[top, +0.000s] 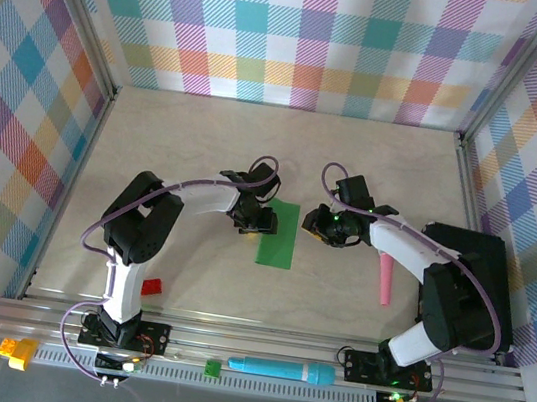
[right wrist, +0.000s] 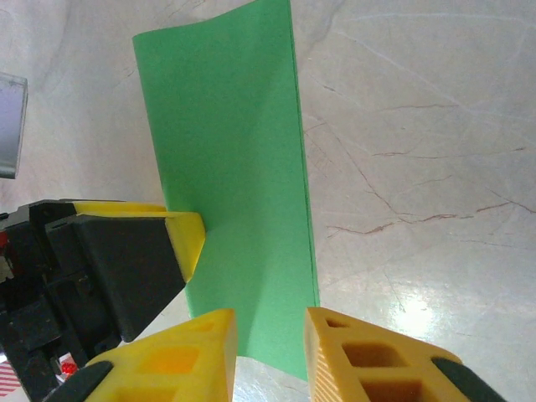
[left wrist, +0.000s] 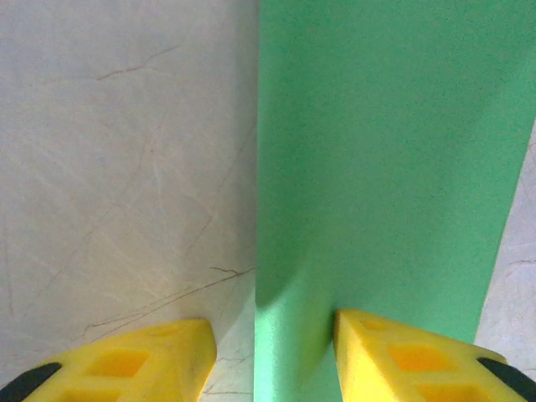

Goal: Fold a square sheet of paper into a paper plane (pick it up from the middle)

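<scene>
**Pale marbled table, green paper near the middle**

The table [top: 207,141] has a pale beige top with thin dark veins, and checked panels wall it on three sides. The paper [top: 279,235] lies near the middle. It is a narrow bright-green rectangle with its long side running away from the near edge. It is not quite flat: the right wrist view shows a soft bulge along it. A pink marker [top: 386,279] lies to the right, well apart from the paper. A small red block [top: 151,288] sits at the near left. A black box [top: 469,249] stands by the right edge. On the metal rail [top: 257,346] along the near edge lie a teal marker [top: 282,370] and a tiny green block [top: 212,368].
</scene>
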Controlling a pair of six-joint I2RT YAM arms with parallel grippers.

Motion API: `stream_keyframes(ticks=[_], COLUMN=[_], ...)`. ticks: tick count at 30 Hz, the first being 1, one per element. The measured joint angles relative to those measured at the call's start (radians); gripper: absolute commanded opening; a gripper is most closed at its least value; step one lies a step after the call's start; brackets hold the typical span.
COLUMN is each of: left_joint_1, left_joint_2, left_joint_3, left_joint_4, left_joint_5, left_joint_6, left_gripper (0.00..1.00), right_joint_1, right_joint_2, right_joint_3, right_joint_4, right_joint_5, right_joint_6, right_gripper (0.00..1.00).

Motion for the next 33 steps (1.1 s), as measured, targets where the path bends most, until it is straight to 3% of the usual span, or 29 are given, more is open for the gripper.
stream_keyframes(ticks=[21, 33], left_joint_1=[-0.002, -0.002], left_joint_2=[0.013, 0.014], left_joint_3=[0.018, 0.018], left_joint_4=[-0.019, -0.02], left_joint_5=[-0.008, -0.007], left_joint_6=[-0.031, -0.028], left_gripper=[0.46, 0.46], right_joint_1=[0.003, 0.041], right_joint_2=[0.089, 0.207], right_joint_3=[0.0, 0.045], right_joint_4=[0.042, 0.064], right_joint_5=[-0.086, -0.117], right_joint_6=[0.008, 0.007], right_gripper=[0.26, 0.18])
